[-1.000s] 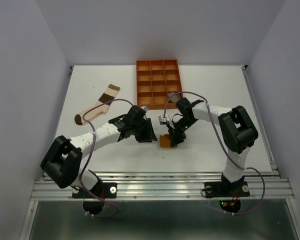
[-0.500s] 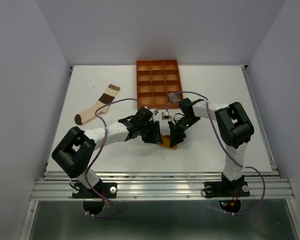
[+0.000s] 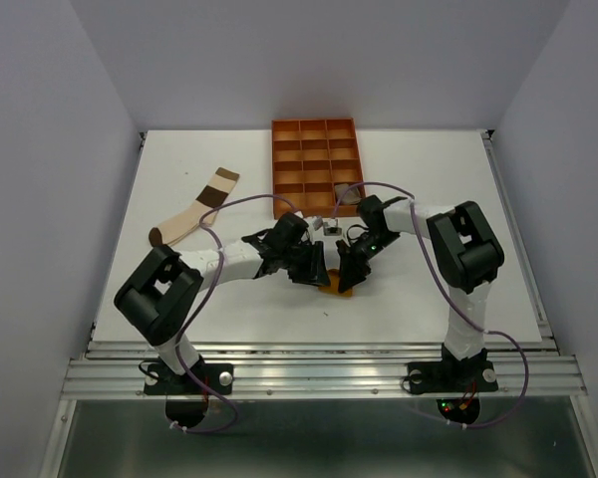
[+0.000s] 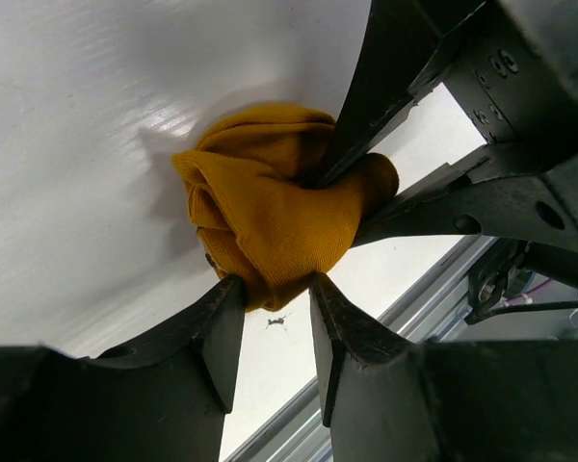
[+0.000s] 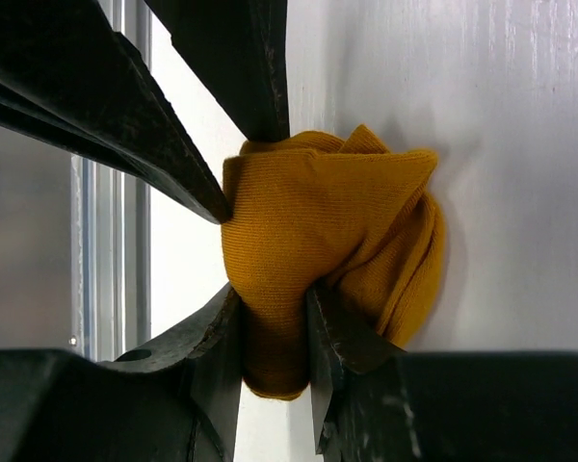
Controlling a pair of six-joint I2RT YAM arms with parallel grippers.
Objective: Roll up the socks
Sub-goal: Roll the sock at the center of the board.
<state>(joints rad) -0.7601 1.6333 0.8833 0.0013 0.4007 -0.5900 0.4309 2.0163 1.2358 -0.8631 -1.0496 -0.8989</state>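
Fingertips of the right gripper, not yet the left (image 4: pixel 270 289), seemingly pinch the bunched mustard sock (image 4: pixel 279 202).

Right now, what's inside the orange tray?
Most compartments of the tray look empty. One near compartment on its right side holds a small greyish item, too small to identify. The right arm's cable crosses the near edge, hiding part.

Overhead view behind arms; both wrist views close on mustard sock (image 4: pixel 279 207)

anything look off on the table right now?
Nothing alarming. The mustard sock is a lumpy wad rather than a neat roll, pinched by the right gripper, with the left gripper closing on it. The colour-blocked sock lies flat, unrolled.
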